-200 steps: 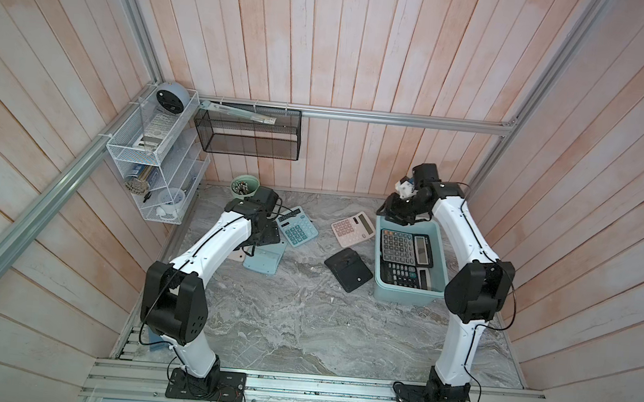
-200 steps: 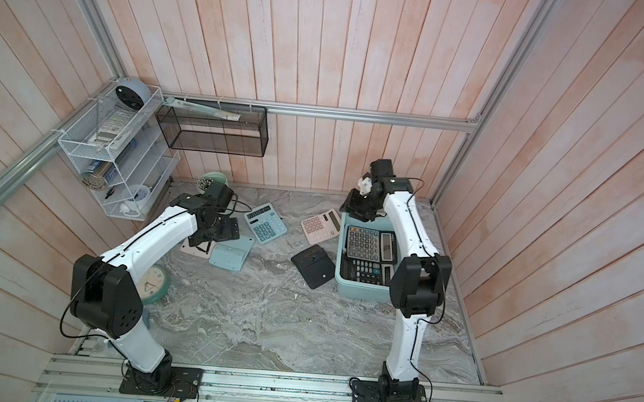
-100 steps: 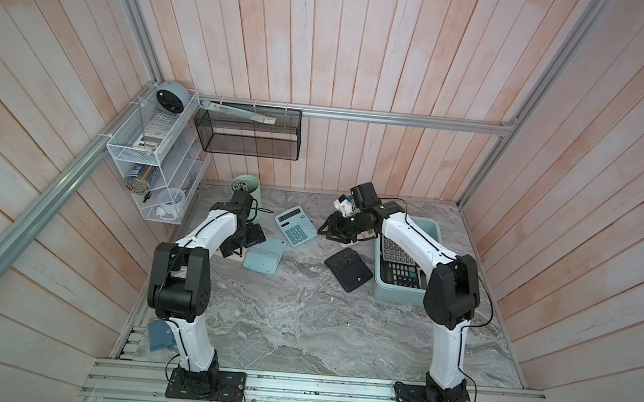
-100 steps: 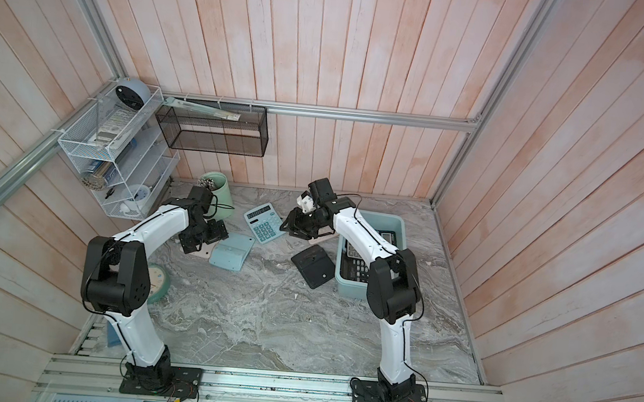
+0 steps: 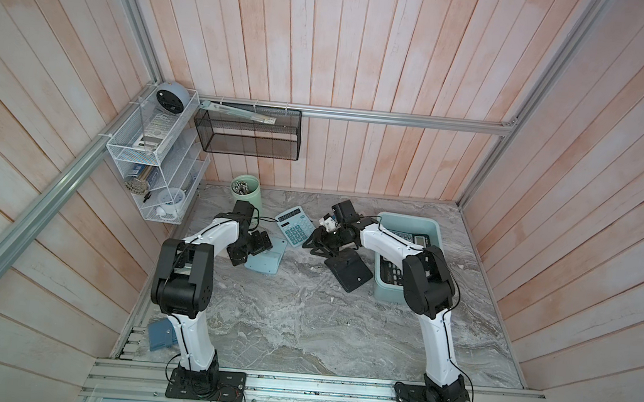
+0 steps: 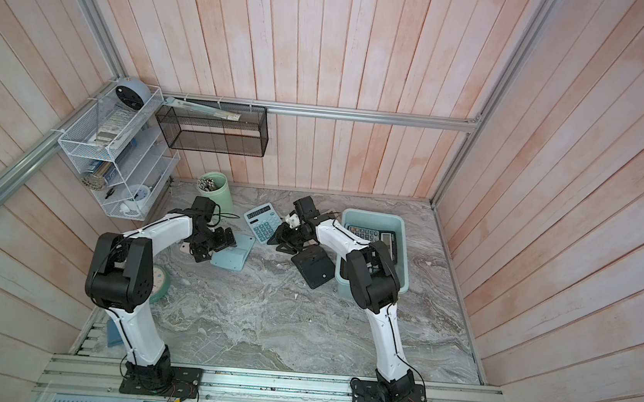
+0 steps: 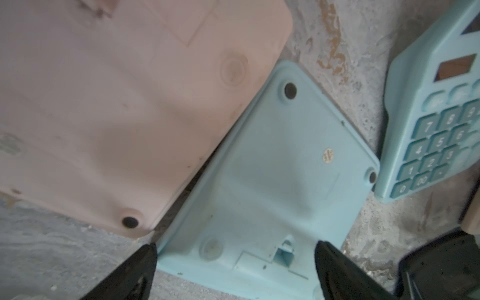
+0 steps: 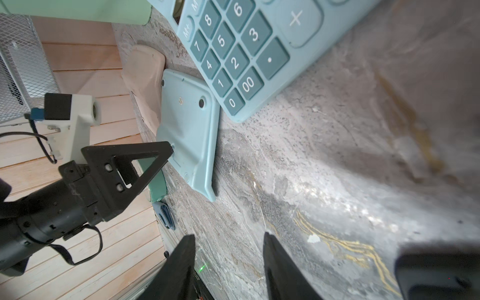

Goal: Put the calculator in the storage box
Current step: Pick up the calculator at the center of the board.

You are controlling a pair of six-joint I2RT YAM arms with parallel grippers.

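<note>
Right gripper [image 8: 229,235] is half spread and empty, just beside the face-up teal plastic calculator [image 5: 294,224], mid-frame in both top views, left of the light teal plastic storage box [image 5: 407,218]. I'd square up across its narrow sides before closing. Left gripper [image 7: 235,245] gapes wide.

I read the front half of the counter [image 5: 300,328] as wide open. Back is tight: teal calculator [image 5: 293,225], upturned blue calculator [image 5: 266,260] and upturned black calculator [image 5: 350,271] lie close together, right gripper [image 8: 228,235] low between teal and black. Inside the storage box [image 5: 430,225]: black calculators [image 5: 409,240]; right arm [image 5: 388,244] hangs over its near part
</note>
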